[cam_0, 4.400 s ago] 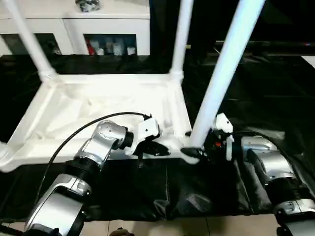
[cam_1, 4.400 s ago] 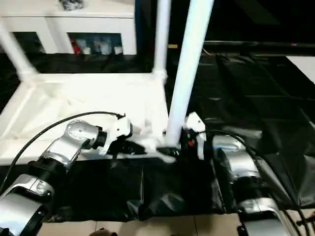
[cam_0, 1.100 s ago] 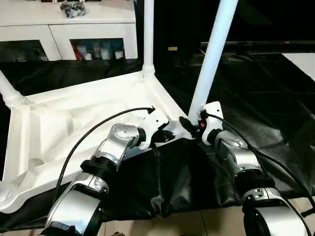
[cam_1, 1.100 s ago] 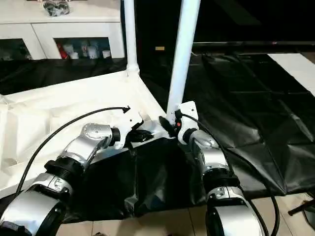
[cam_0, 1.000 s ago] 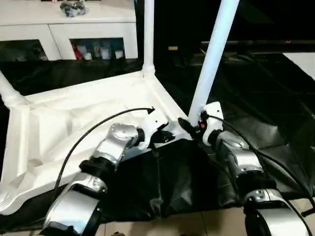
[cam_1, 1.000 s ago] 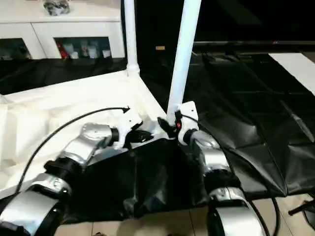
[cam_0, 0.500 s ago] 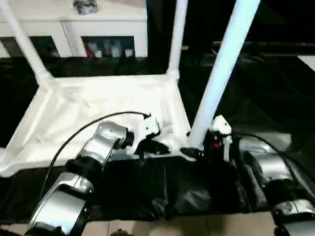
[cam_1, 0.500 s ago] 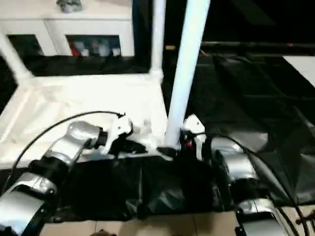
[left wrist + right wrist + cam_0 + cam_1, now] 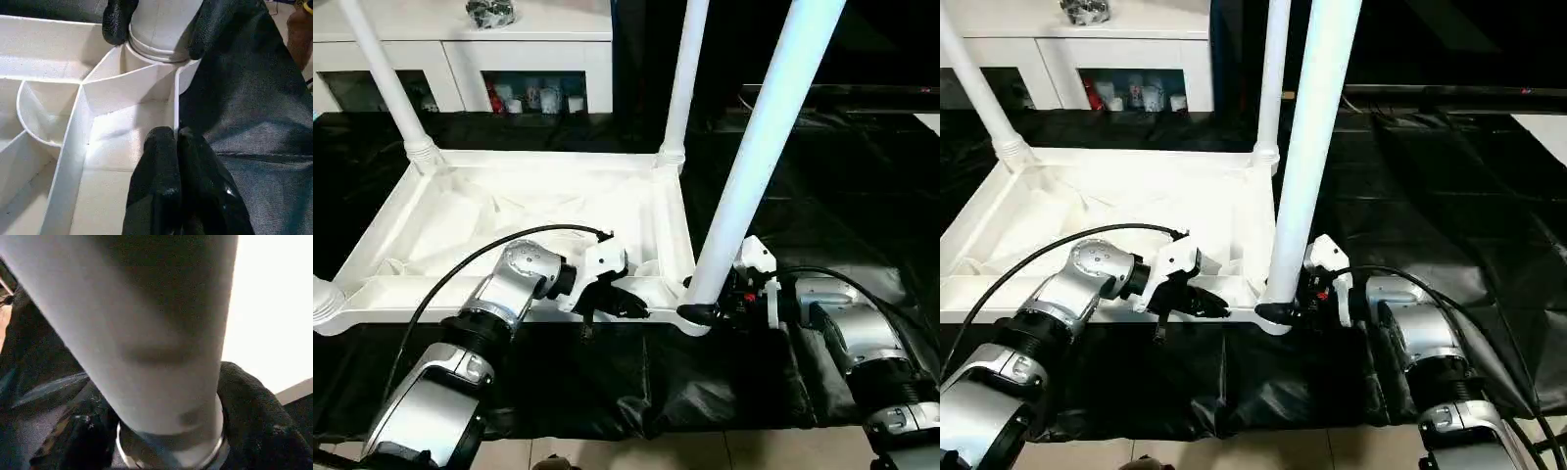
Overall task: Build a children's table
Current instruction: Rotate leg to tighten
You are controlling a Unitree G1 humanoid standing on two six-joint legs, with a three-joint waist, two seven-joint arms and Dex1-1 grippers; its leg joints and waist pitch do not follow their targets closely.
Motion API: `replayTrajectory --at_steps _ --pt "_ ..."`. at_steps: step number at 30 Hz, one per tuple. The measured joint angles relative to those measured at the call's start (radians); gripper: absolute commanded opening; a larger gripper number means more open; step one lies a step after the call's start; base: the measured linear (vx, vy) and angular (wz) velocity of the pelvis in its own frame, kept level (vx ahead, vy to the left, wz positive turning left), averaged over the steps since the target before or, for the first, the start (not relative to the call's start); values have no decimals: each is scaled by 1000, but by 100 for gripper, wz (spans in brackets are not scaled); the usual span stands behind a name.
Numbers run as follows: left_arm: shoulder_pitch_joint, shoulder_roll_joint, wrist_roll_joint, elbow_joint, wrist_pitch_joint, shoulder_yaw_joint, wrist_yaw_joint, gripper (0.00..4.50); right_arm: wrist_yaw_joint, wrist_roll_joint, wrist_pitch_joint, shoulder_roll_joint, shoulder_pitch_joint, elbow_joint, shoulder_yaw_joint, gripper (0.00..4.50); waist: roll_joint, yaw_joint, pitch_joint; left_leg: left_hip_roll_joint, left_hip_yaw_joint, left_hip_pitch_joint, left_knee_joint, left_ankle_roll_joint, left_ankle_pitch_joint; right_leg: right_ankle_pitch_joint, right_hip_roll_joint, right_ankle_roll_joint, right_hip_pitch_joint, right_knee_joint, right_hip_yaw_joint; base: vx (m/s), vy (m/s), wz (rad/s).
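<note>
The children's table [image 9: 509,211] lies upside down across the middle and left of the frame on the work table [image 9: 862,196], with its legs standing up from the corner sockets. The near-right leg [image 9: 754,157] rises at centre right; another leg [image 9: 680,78] stands behind it, and a third [image 9: 386,83] at upper left. The left gripper [image 9: 631,305] sits on the top's near edge, just left of the near-right leg's base. The right gripper [image 9: 705,311] is around that base. A cabinet [image 9: 460,49] stands behind, along the upper left.

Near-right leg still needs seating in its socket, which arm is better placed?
Right. The right gripper straddles the leg at its base; the left gripper is shut, pinching the tabletop rim beside it.
</note>
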Motion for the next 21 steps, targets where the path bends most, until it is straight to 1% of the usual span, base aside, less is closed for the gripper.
replayTrajectory --at_steps 4,7,8,11,13,14,16,18,21 --pt "1 -2 1 2 0 2 16 0 -26 0 2 12 5 -1 -8 254 0 -1 0 0 0 1 0 0 0 0 0 0 1 0 0 0 0 0" --pt "-1 -14 18 14 1 20 113 0 -166 -4 -30 73 -2 54 -55 253 0 -6 0 0 0 3 0 0 0 0 0 0 2 0 0 0 0 0" --pt "-7 -28 29 27 7 31 169 0 -254 -6 -41 108 -19 91 -77 252 0 -14 -1 0 0 3 0 0 0 -3 0 5 2 0 0 0 0 0" --pt "-19 -65 46 47 34 46 274 0 -419 -11 -48 160 -52 150 -109 251 0 -33 -1 -2 -1 4 1 0 0 -4 -1 6 2 -2 0 0 0 0" --pt "-20 -92 50 56 49 57 334 0 -506 -12 -47 188 -72 183 -131 251 0 -38 -1 -2 -1 4 2 0 0 -4 -1 6 2 -3 0 0 0 0" --pt "-26 -119 52 74 61 67 388 0 -599 -17 -49 226 -91 212 -159 251 0 -44 -1 -2 -1 4 3 0 0 -4 -1 6 2 -3 0 0 0 0" --pt "-32 -144 58 82 75 72 443 0 -702 -26 -54 258 -116 242 -177 251 0 -53 -1 -3 -2 3 4 0 0 -4 -2 6 2 -3 0 0 0 0" --pt "-32 -162 60 86 80 75 475 0 -756 -26 -72 273 -123 261 -186 321 0 -58 -1 -3 -2 3 4 0 0 -4 -2 7 2 -4 0 0 0 0" --pt "-32 -169 63 87 78 76 488 0 -776 -57 -102 287 -129 276 -186 327 0 -59 0 -3 -3 3 4 0 0 -4 -2 7 2 -4 0 0 0 0"
